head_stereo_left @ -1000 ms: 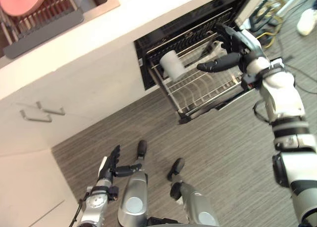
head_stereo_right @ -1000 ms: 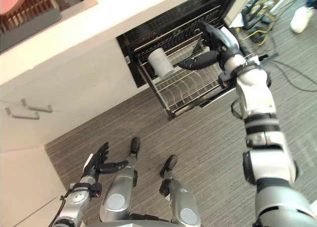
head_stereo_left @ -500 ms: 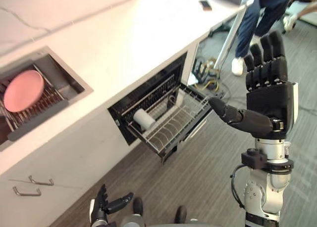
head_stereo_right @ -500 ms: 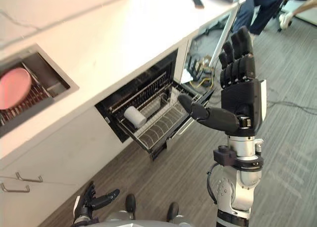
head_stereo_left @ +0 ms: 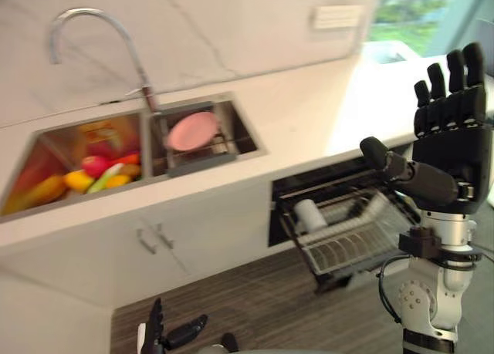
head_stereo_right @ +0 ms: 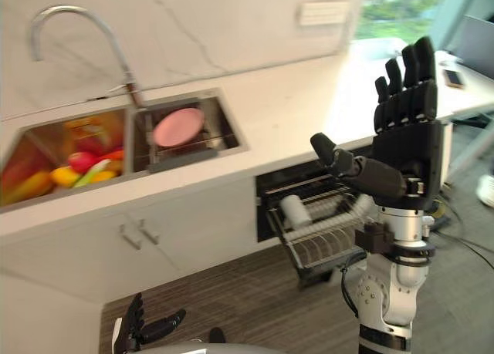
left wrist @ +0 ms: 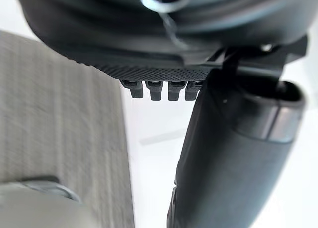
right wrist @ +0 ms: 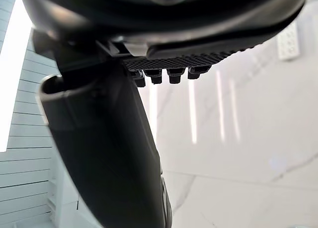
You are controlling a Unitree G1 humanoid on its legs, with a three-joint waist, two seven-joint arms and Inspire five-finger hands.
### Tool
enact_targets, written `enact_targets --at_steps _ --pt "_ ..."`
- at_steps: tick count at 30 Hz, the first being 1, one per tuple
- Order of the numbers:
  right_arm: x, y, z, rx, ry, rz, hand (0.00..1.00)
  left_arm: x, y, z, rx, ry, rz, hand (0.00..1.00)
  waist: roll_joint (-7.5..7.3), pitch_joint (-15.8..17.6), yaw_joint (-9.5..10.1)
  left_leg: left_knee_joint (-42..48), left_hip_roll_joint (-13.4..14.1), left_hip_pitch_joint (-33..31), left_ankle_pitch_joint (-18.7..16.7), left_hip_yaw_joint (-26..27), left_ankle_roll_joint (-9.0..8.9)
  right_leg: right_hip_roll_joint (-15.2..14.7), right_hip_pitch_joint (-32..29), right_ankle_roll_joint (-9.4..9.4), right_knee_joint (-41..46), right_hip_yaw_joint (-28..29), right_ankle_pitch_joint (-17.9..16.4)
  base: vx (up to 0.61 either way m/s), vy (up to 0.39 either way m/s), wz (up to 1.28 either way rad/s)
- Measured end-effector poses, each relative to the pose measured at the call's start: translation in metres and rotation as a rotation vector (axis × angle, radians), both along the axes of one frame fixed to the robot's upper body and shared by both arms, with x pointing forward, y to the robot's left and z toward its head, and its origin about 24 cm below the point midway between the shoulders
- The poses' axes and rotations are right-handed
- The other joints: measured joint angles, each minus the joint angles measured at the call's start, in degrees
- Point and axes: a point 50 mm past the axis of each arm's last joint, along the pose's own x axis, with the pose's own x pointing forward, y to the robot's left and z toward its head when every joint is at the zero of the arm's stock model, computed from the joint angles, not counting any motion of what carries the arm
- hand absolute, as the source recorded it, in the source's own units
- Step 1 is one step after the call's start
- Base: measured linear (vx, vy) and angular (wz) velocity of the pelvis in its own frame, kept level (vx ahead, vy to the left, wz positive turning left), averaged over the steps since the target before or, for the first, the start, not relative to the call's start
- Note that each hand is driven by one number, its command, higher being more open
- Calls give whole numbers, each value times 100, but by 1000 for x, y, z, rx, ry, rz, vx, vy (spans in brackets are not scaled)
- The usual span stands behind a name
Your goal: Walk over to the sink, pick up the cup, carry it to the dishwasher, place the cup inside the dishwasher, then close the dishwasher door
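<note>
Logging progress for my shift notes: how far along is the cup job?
Done: the white cup lies in the pulled-out wire rack. In hand: nothing; the right hand is raised and open, and the left hand hangs low, open. Left: closing the dishwasher, which stands open with its rack out.

The faucet (head_stereo_left: 145,92) is finished in glossy, mirror-bright metal. The sink (head_stereo_left: 245,136) is formed of brushed steel, in which colours are dully reflected. The surface (head_stereo_left: 309,123) is seen as smooth and white, with a soft sheen. The wall (head_stereo_left: 231,38) is clad in polished, veined, marble-look panels. The rack (head_stereo_left: 347,246) is made of thin wire. The cup (head_stereo_left: 310,214) is white and matt, possibly plastic, though this cannot be settled through the blur. The plate (head_stereo_left: 191,130) is smooth and pink. The floor (head_stereo_left: 278,308) is covered in a grey, streaked, matt material. The right hand (head_stereo_left: 448,138) is cased in dark matt plastic, stippled on its inside.
</note>
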Motion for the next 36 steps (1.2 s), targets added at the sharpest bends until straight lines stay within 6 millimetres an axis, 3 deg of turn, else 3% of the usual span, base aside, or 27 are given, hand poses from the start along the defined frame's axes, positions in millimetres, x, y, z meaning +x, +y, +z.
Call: enact_targets --at_steps 1,2,3,4,5,6,9,10,11,12,13,15,22,25,27,28,29,31,32,34,36 --pt "1 2 -1 -5 5 0 100 0 0 0 -5 2 -8 100 -47 123 -8 -18 -85 165 -57 -175 88 -409 -372 -413 1230 395 83 146 234 68" --pt "1 5 -1 -15 9 2 100 1 3 0 1 4 -36 100 -88 230 -67 1 -118 287 -106 -376 152 -415 -825 -633 2156 1270 -97 128 167 77" --pt "1 6 -2 -23 11 -5 100 2 4 1 -1 5 -53 100 -83 250 -121 12 -113 319 -123 -504 176 -267 -1011 -547 2397 1648 -237 181 164 102" --pt "0 7 -1 -43 11 -22 100 4 5 1 -3 4 -91 100 -94 250 -229 14 -106 369 -127 -751 176 88 -1220 -432 2399 2209 -493 166 86 107" --pt "-2 7 0 -47 7 -37 100 7 5 1 -7 0 -110 100 -120 232 -268 -1 -124 400 -125 -911 154 392 -1334 -366 2043 2574 -681 174 77 98" --pt "-3 7 1 -46 3 -41 100 8 6 2 -8 -3 -113 100 -137 222 -266 -23 -141 422 -132 -978 155 509 -1383 -356 1803 2677 -748 185 45 73" --pt "-11 6 -1 -51 -4 -55 100 7 8 2 6 2 -115 100 -213 178 -256 -70 -177 520 -173 -1114 80 942 -1550 -436 45 2817 -727 217 -39 26" --pt "-11 5 -1 -50 -3 -56 100 7 9 2 10 4 -116 100 -220 178 -259 -65 -186 522 -187 -1116 63 964 -1548 -465 -88 2841 -666 164 -109 13" --pt "-13 4 -1 -42 -12 -62 100 8 13 3 24 5 -127 100 -326 219 -344 56 -289 502 -343 -1174 -14 993 -1432 -583 -703 2960 106 94 -78 21" --pt "-14 1 -1 -46 -17 -76 100 10 13 2 26 10 -133 100 -275 262 -379 142 -260 507 -437 -1218 -35 1016 -1327 -479 -813 2914 172 120 -110 23" --pt "-15 -2 0 -40 -19 -98 100 10 12 2 30 8 -127 100 -232 276 -382 254 -168 471 -570 -1194 -146 1121 -1152 -509 -1108 2870 258 103 -79 -1" --pt "-18 -9 4 -4 -30 -168 100 10 8 1 27 5 -126 100 -138 206 -338 299 42 469 -703 -1008 -165 1366 -918 -582 -1640 2882 451 165 -102 -18" --pt "-24 -12 14 18 -81 -202 100 14 8 2 75 12 -164 100 -122 193 -399 299 176 554 -799 -446 -303 1535 -882 -602 -1872 3137 468 156 -44 -21" --pt "-24 -7 15 24 -98 -148 100 10 11 -3 -27 11 -16 100 -103 206 -382 521 223 662 -1022 -240 -374 1584 -737 -603 -1954 3351 459 74 9 -35" --pt "-25 -4 13 26 -95 -107 100 1 14 -7 -86 14 108 100 -54 249 -364 1399 393 426 -1485 -116 -418 1664 -641 -624 -1951 3489 364 37 -16 -40" --pt "-28 -1 10 45 -87 -63 100 -4 13 -8 -96 24 139 100 -41 265 -361 2272 523 88 -1659 -85 -501 1670 -585 -650 -1930 3527 312 20 -56 -15" --pt "-34 2 10 60 -91 -18 100 -6 11 -8 -97 25 146 100 4 294 -359 3169 677 -278 -1691 -78 -529 1675 -497 -737 -1920 3523 233 18 -57 -9" --pt "-37 7 15 33 -116 28 100 -10 6 -9 -106 31 164 100 35 367 -343 3867 816 -484 -1767 -46 -655 1659 -332 -775 -1924 3567 194 26 13 -10" --pt "-36 10 16 22 -129 51 100 -11 4 -10 -103 40 150 100 71 347 -321 3450 798 -483 -1920 1 -557 1584 -321 -776 -1927 3622 191 29 69 -14" --pt "-34 11 16 27 -132 59 100 -10 5 -9 -93 37 153 100 32 375 -304 2790 834 -628 -1901 157 -535 1403 -306 -734 -1973 3653 156 26 75 -5" --pt "-33 16 16 35 -133 83 100 -13 1 -8 -77 35 181 100 85 378 -267 2387 1026 -895 -1607 275 -619 1204 -168 -587 -2009 3662 56 92 169 -3"
